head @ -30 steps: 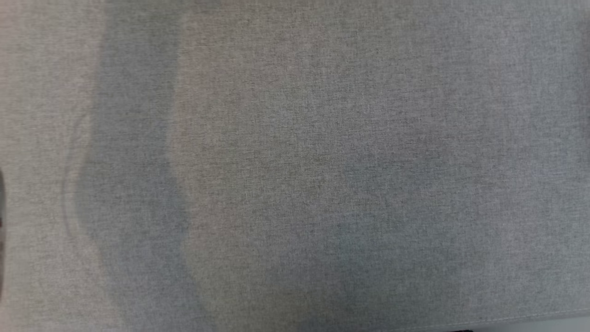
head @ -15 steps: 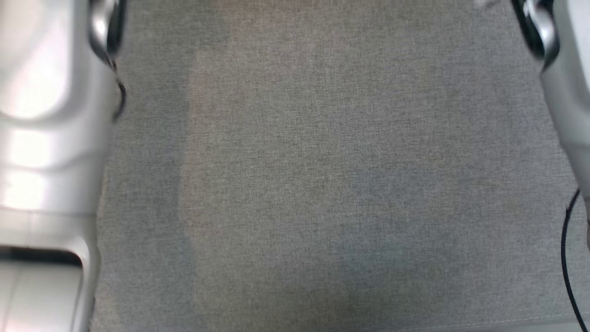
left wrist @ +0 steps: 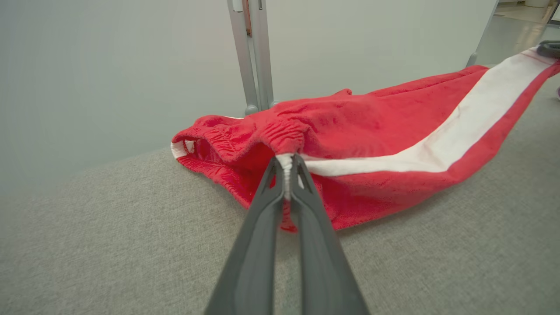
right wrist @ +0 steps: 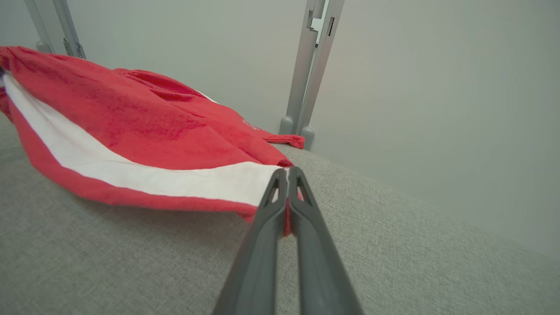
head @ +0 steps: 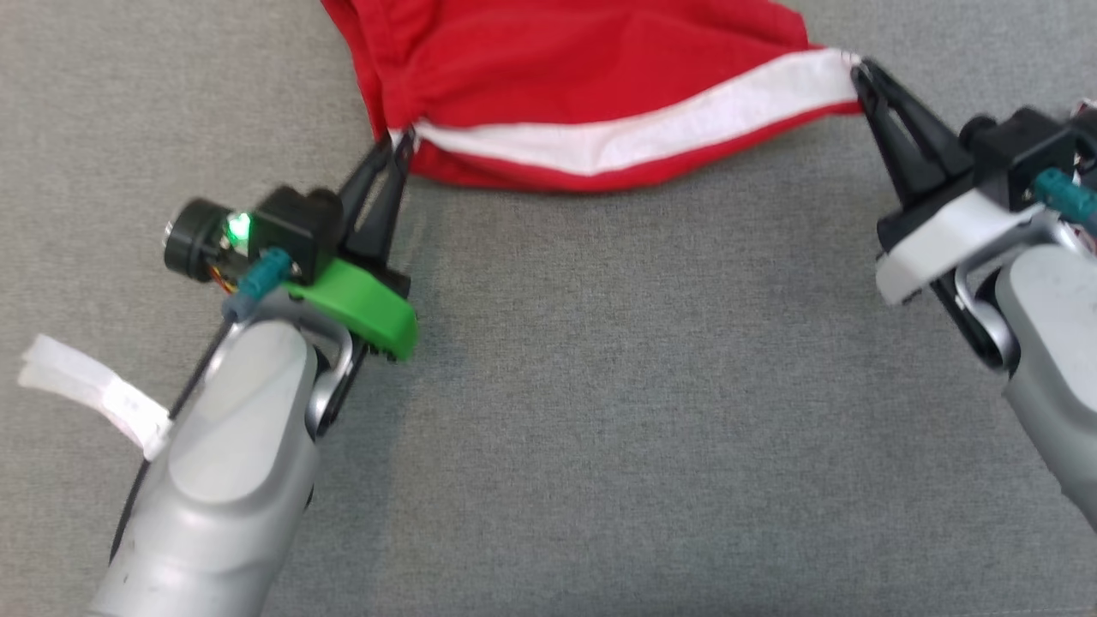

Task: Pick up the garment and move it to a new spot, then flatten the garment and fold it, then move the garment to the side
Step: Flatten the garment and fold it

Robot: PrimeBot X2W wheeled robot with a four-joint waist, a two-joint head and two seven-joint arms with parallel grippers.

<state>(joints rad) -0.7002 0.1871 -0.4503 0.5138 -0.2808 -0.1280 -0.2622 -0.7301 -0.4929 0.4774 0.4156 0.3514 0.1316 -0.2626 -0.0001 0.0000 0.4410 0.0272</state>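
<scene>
The garment [head: 583, 77] is a pair of red shorts with a white side stripe, stretched across the far part of a grey fabric surface. My left gripper [head: 403, 137] is shut on its elastic waistband end, which appears in the left wrist view as a pinched white seam of the garment [left wrist: 350, 144] between the fingers of that gripper [left wrist: 286, 164]. My right gripper [head: 860, 67] is shut on the other end of the stripe, at the hem. In the right wrist view the garment [right wrist: 144, 131] hangs slightly lifted from that gripper [right wrist: 286, 175]. The garment's far part is cut off at the head view's top edge.
The grey cloth-covered surface [head: 600, 386] spreads wide in front of the garment. A white tag [head: 94, 390] hangs off my left forearm. Pale wall panels with grey upright posts [left wrist: 251, 57] [right wrist: 313, 65] stand just behind the surface's far edge.
The head camera has stayed nearly still over the grey surface, while my arms have come down into its view with the red garment held between the grippers. The garment has been carried down and sideways with them.
</scene>
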